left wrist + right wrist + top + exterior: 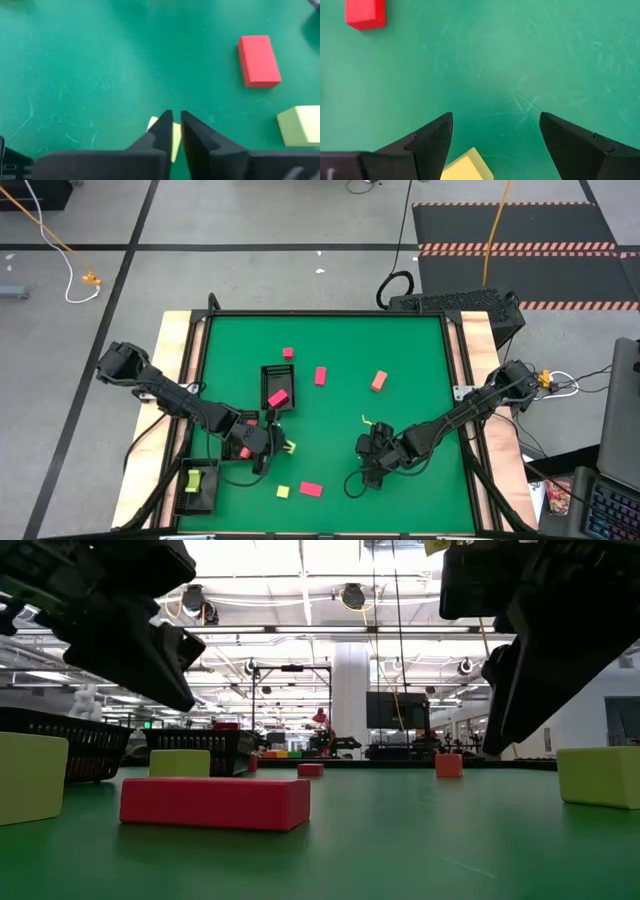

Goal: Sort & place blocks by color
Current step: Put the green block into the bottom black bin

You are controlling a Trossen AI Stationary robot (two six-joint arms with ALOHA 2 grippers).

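Note:
My left gripper is at the table's near left, shut above a small yellow block, seen past the fingertips in the high view. My right gripper stands open near the table's near middle. A yellow block shows far back between its fingers, apart from them. A red bar and a yellow block lie flat by the near edge. Two magenta blocks and a salmon one lie farther back. My left gripper holds nothing; the yellow block lies on the table beyond its two fingers, and a thin strip of it shows in the narrow gap, with a corner sticking out at one side. The fingers slant down toward the table's right.
A black mesh tray near the middle left holds a magenta block. A second tray at the near left corner holds a yellow block. A small yellow bit lies beyond the right gripper. Wooden rails border the green mat.

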